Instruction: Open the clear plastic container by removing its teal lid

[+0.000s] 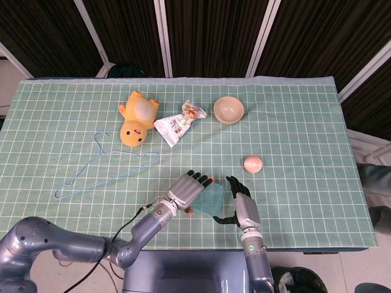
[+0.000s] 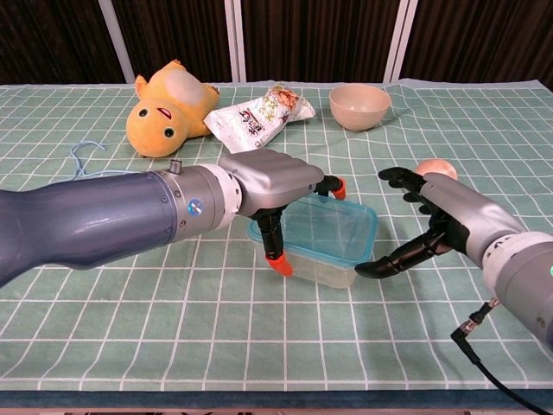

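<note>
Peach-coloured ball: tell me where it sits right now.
The ball lies on the cloth right of centre in the head view, beyond the right hand and nearer the robot than the bowl. In the chest view it peeks out behind that hand.

The head view looks steeply down over the whole table (image 1: 293, 122); the chest view faces forward, low and close, sharing its near middle.

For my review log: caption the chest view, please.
Left hand rests on the lidded container; right hand open beside it.
</note>
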{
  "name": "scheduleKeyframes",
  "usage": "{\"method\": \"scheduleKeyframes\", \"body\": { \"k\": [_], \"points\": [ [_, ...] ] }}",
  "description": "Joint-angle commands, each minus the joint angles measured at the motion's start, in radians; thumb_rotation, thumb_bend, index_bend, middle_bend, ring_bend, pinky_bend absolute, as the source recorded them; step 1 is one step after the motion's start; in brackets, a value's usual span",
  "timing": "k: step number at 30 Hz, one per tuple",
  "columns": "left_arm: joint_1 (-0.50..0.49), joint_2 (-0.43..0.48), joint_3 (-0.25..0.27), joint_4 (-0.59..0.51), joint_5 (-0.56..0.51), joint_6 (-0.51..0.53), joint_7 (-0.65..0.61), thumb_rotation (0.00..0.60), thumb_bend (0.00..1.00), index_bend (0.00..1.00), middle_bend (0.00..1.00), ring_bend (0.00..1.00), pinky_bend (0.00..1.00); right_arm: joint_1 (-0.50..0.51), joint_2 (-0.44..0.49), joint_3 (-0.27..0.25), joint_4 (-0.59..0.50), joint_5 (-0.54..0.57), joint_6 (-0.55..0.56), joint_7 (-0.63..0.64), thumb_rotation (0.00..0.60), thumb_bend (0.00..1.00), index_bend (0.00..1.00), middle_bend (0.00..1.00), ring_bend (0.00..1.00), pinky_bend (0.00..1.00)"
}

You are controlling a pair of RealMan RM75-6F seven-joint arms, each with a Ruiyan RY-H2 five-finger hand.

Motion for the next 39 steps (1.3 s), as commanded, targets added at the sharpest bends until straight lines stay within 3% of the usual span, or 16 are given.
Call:
{"method": "scheduleKeyframes", "body": {
  "k": [1, 18, 39],
  "points": [
    [0.000, 0.003, 0.001, -0.001, -0.001, -0.006, -0.004, 0.600, 0.07, 0.19, 0.24, 0.23, 0.40, 0.001, -0.007, 0.000, 0.012, -0.016, 0.005, 0.011, 0.600, 0.22, 0.00, 0.00, 0.00, 0.00],
    [-0.034, 0.025, -0.001, -0.008, -0.036, -0.053, -0.003, 0.600, 0.08, 0.19, 0.24, 0.23, 0.40, -0.033, -0.046, -0.032, 0.085, -0.180, 0.037, 0.190, 0.600, 0.22, 0.00, 0.00, 0.00, 0.00],
    [-0.065, 0.068, -0.022, -0.044, -0.109, -0.117, -0.077, 0.600, 0.08, 0.15, 0.21, 0.22, 0.40, -0.055, -0.055, -0.072, 0.172, -0.278, 0.031, 0.260, 0.600, 0.22, 0.00, 0.00, 0.00, 0.00]
  ]
}}
